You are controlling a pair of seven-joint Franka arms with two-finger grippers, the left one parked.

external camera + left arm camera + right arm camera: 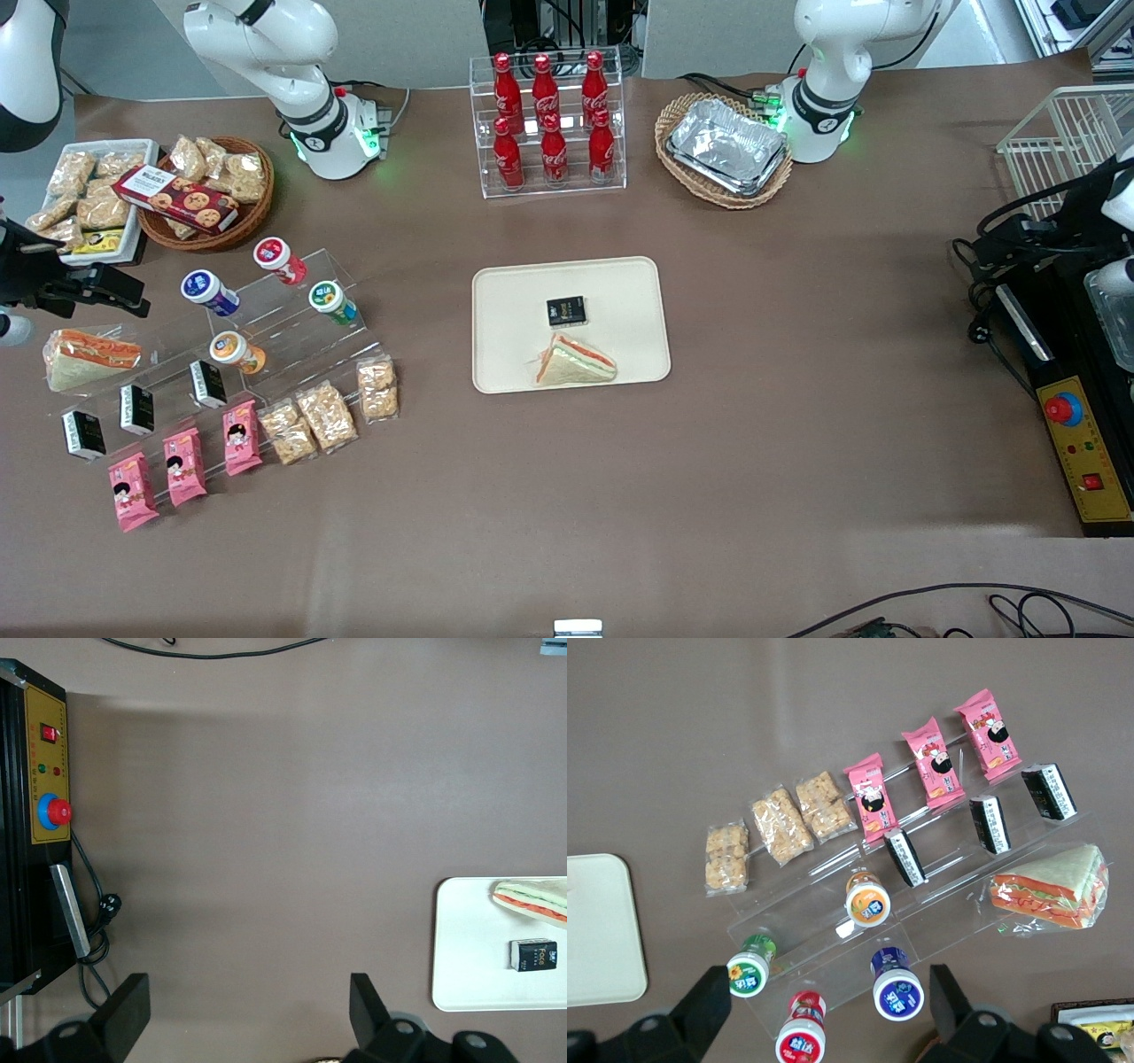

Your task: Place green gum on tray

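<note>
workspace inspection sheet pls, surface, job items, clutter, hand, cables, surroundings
surface: brown table, flat, no spills seen
job's things: green gum lies on the clear stepped display, not yet moved; tray sits mid-table, already holding a sandwich and a small black box
clutter: red-lidded, blue-lidded and orange-lidded bottles beside the gum; pink packets nearer the front camera
hand: right hand open, empty, above the display, the gum well below its fingers
cables: black cables at the parked arm's end
surroundings: cola bottle rack, foil trays in a wicker basket
</note>
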